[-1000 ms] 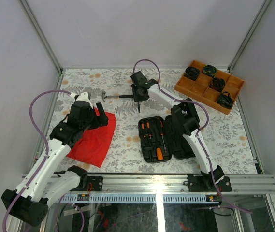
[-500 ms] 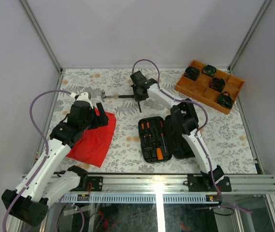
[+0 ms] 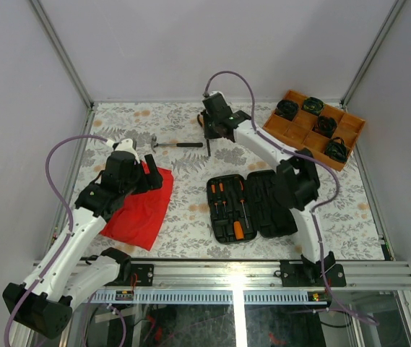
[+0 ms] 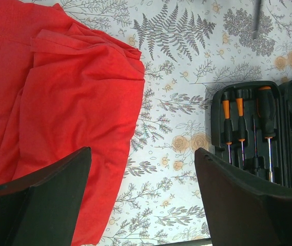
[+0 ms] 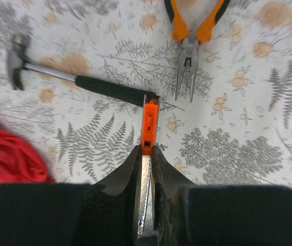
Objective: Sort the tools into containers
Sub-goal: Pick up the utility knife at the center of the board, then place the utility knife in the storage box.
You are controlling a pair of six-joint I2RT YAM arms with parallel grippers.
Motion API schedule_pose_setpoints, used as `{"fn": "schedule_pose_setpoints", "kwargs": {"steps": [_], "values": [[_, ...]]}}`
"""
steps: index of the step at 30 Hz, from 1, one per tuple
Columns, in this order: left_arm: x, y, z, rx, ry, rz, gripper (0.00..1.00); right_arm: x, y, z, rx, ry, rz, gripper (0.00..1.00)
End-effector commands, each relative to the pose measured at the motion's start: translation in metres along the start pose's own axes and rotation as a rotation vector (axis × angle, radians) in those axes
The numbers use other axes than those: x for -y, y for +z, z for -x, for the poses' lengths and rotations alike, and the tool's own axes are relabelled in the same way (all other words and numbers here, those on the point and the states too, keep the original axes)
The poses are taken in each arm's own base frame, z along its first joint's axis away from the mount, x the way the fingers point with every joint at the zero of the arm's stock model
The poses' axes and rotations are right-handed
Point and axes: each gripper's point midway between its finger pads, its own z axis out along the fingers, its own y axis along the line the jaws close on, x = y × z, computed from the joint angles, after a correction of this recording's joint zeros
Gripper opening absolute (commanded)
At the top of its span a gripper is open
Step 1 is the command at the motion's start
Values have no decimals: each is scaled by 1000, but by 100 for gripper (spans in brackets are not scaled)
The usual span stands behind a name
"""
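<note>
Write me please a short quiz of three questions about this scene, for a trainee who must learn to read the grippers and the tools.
1. True or false: the hammer lies on the table, outside the tool case.
2. Choose one. The right gripper is: A) wide open; B) shut on a slim orange-and-silver tool; C) out of view.
3. Fill in the word: the left gripper is ___ and holds nothing.

Key: 1 true; 2 B; 3 open.
</note>
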Motion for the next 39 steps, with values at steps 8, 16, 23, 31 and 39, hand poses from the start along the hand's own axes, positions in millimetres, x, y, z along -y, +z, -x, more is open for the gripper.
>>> {"fn": "schedule_pose_setpoints", "kwargs": {"steps": [8, 16, 23, 31, 39], "values": [[6, 3, 4, 22, 16, -39, 88, 33, -138, 30, 275, 27, -41, 7], [15, 4, 0, 6, 31, -96, 93, 95, -205, -64, 225, 45, -147, 7], [38, 9, -14, -67, -61, -205, 94, 117, -211, -131, 131, 66, -141, 5], [43, 21, -61, -171, -165, -281, 94, 117, -185, -166, 63, 68, -69, 5], [48, 20, -80, -209, -173, -300, 94, 109, -164, -174, 13, 55, 43, 5]]}}
